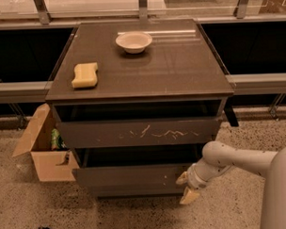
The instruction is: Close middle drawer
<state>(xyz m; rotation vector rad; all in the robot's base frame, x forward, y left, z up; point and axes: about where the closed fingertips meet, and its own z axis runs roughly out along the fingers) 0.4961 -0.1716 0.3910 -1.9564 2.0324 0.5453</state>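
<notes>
Two-finger gripper (185,187), position: low at the right end of the wide, shallow dark grey-brown middle drawer (128,176), at the tip of my white arm (238,158), which reaches in from the right edge of the view. Its pale yellowish fingers (189,196) stand apart and hold nothing. The upper one appears to touch the right end of the drawer's plain front, and the lower one hangs over the floor.

Middle drawer: partly pulled out of the dark brown square-topped cabinet (146,64), with a dark gap showing behind its front. The grey-brown upper drawer (139,132), streaked with white scratches, also stands forward of the frame.

Cabinet top: smooth and faintly glossy. A yellow rectangular sponge (85,75) lies near the left edge. A small pale round bowl (134,41) sits toward the back, well apart from the sponge.

Room: a speckled beige stone floor (19,205). An open brown cardboard box (45,160) stands just beside the cabinet's left side, with something green inside that I cannot identify. Grey horizontal ledges (20,90) run off to both sides at cabinet-top height, dark recesses above and below them. A glazed wall with metal uprights (142,2) runs along the back.
</notes>
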